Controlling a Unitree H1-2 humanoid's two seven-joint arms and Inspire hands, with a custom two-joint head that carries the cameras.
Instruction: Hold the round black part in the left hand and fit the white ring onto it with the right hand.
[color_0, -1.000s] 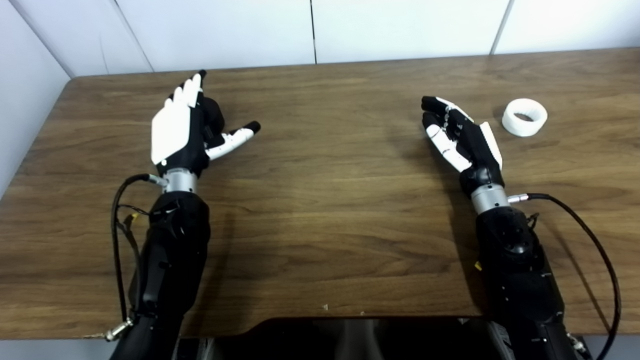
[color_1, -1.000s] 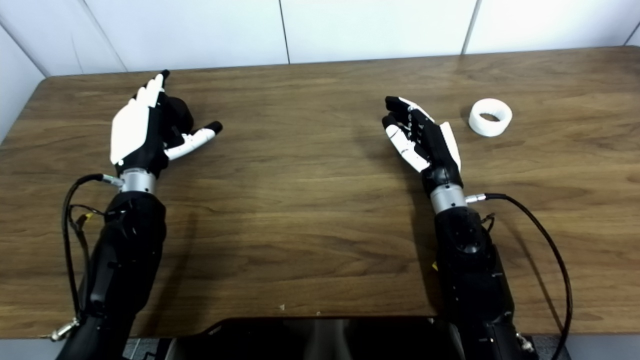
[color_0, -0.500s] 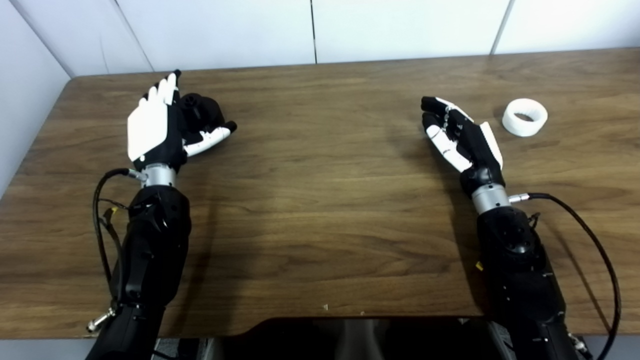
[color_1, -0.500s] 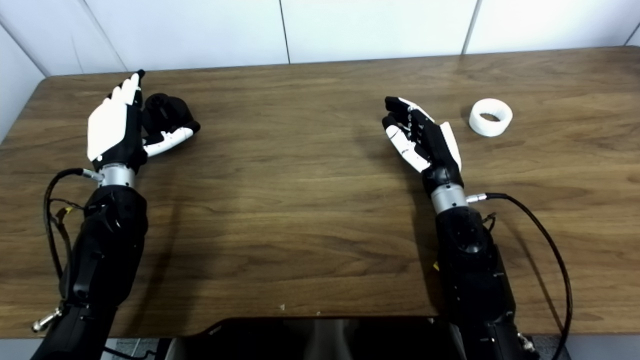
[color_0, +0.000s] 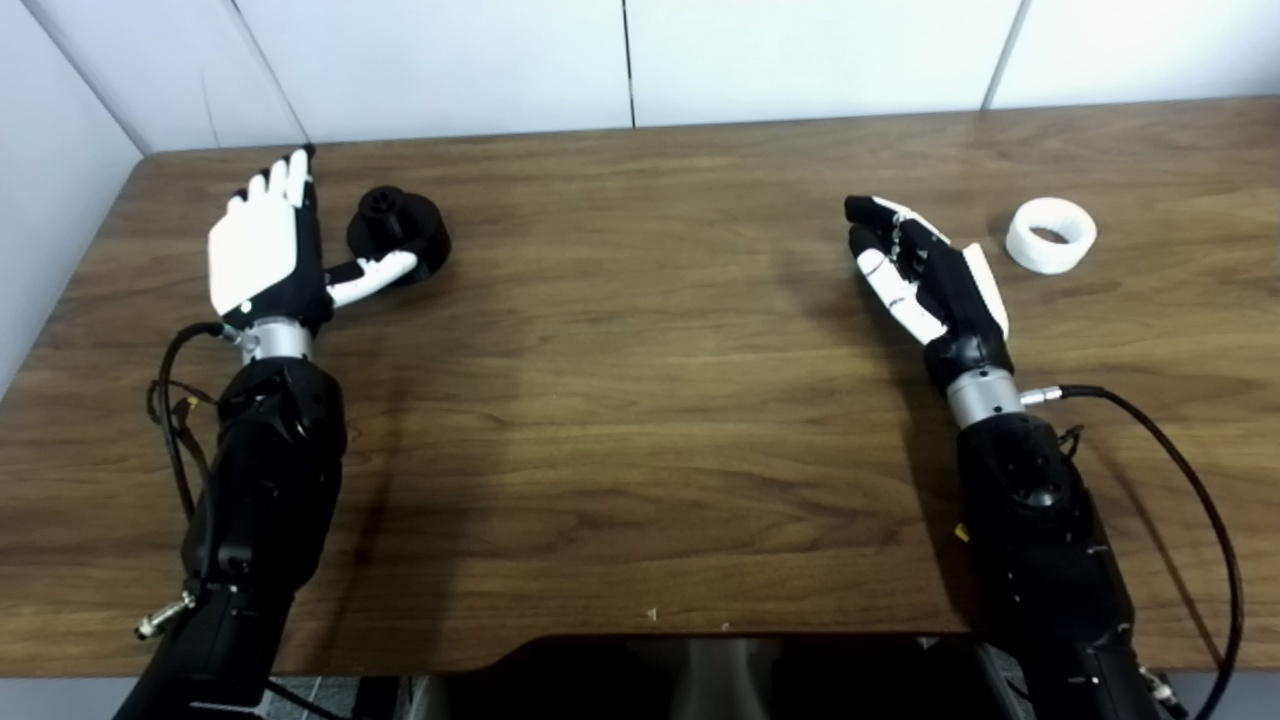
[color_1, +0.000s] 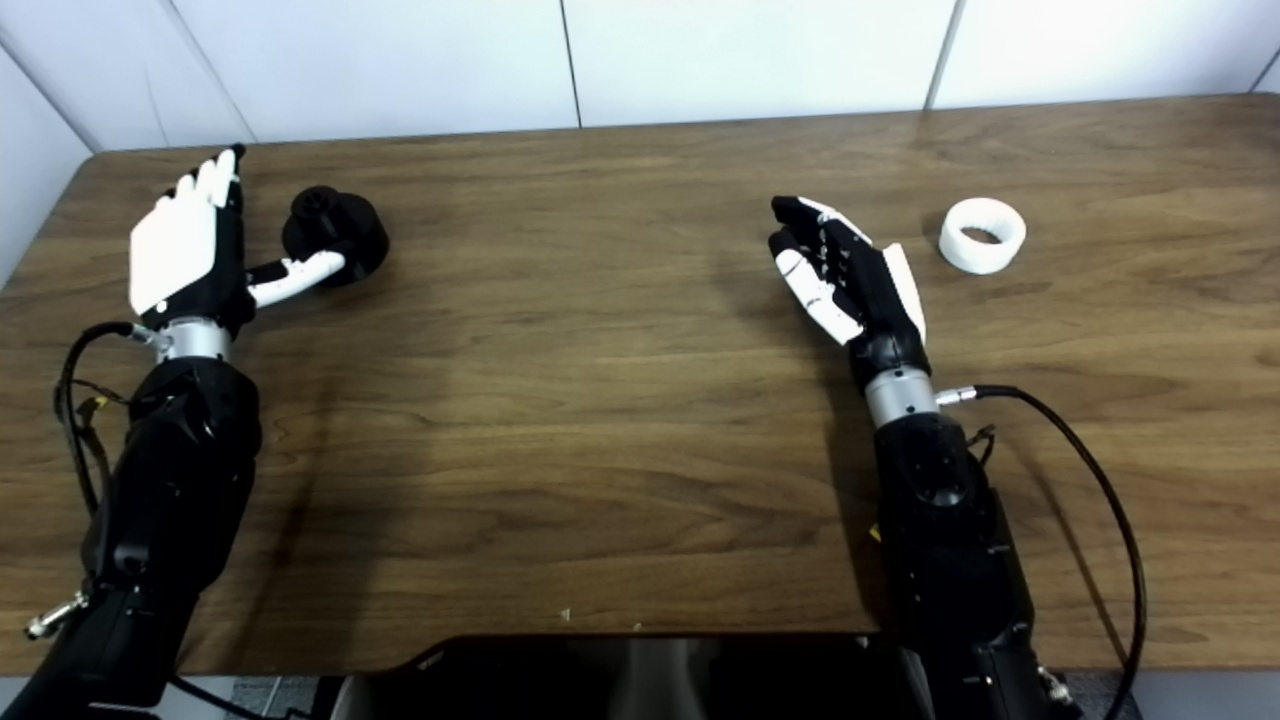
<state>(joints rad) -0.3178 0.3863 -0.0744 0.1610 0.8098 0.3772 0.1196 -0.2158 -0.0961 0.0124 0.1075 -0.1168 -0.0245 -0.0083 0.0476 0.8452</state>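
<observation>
While the open left hand (color_0: 262, 250) flanks the round black plastic part (color_0: 398, 222), the right hand (color_0: 930, 275), fingers apart, waits near the white plastic ring (color_0: 1050, 234).

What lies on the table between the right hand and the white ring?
Nothing: only bare table separates the right hand from the white ring, in both eye views.

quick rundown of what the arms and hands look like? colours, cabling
Both arms are glossy black, each with a silver metal wrist collar. The left hand shows a white back plate with white, black-tipped fingers over a black frame; the right hand is mostly black with white finger segments. A black cable loops from each wrist, and a small yellow tag shows by the left one.
</observation>
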